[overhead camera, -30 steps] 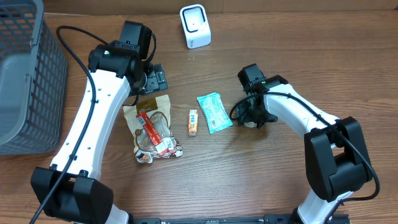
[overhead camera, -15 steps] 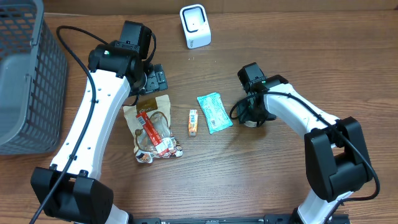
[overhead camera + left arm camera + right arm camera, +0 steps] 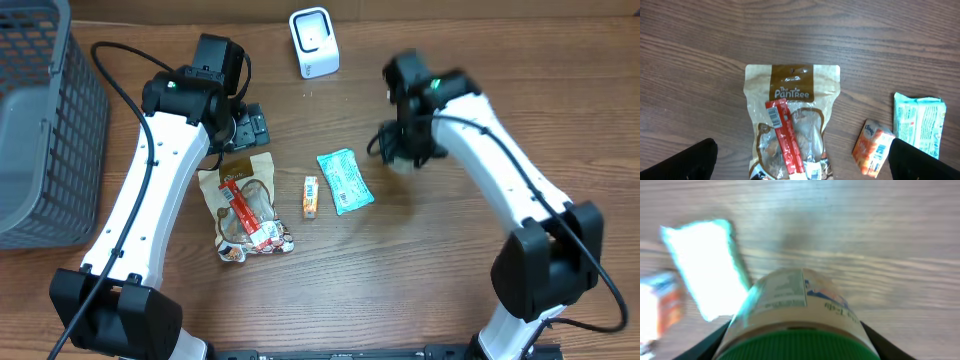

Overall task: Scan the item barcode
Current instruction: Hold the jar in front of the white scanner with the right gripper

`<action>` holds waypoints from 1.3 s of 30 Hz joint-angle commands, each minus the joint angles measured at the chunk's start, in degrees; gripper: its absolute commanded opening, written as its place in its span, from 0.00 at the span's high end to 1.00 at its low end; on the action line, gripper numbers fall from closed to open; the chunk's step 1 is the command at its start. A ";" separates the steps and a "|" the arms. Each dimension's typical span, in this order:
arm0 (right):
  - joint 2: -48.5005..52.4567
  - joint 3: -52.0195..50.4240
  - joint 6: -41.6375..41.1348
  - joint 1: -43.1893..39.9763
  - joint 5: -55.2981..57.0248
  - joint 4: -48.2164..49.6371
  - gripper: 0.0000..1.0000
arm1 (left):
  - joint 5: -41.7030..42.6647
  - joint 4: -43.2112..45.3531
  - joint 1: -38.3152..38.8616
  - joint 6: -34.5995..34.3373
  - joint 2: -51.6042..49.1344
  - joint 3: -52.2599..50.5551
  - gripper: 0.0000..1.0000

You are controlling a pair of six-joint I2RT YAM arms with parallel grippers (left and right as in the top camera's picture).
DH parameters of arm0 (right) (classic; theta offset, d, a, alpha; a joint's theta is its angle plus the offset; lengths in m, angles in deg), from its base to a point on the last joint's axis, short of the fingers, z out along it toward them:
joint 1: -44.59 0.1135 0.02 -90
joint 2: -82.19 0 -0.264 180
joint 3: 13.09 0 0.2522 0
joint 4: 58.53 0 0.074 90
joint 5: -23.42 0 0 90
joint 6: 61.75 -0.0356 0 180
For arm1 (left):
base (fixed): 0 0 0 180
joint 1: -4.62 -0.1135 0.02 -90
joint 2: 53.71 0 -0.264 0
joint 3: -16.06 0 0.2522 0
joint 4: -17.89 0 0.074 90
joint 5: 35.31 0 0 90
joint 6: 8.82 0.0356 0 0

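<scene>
Left end effector (image 3: 248,125) wide open, facing down; right end effector (image 3: 403,152) partly closed in grip.

Round jar (image 3: 790,297), pale printed label, green lid (image 3: 797,347) nearest the lens, clamped between the two dark fingers (image 3: 715,342) of the right gripper (image 3: 795,330). Wooden table (image 3: 865,240) behind it. On the table, left: one teal packet (image 3: 702,265), blurred and washed out; one orange box (image 3: 660,305) just beside it at the frame edge.

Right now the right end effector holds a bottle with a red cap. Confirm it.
Not red: the bottle in the right end effector has a green cap, as the right wrist view shows.
</scene>
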 commanded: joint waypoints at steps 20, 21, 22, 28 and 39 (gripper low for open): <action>5.40 36.83 1.60 -0.02 -6.86 -1.62 0.82 | -0.68 -0.15 -0.09 0.87 1.01 0.92 0.00; 6.36 36.83 1.60 -0.04 -6.84 0.09 0.83 | -0.68 -0.15 -0.09 0.87 1.01 0.92 0.00; 7.21 36.83 1.60 -0.04 -6.84 1.55 0.82 | -0.68 -0.15 -0.09 0.87 1.01 0.92 0.00; 13.88 36.83 1.57 -0.04 -6.86 13.14 0.79 | -0.68 -0.15 -0.11 0.87 1.01 0.92 0.00; 25.38 36.70 1.55 -0.04 -6.88 32.57 0.81 | -0.68 -0.15 -0.09 0.87 1.01 0.92 0.00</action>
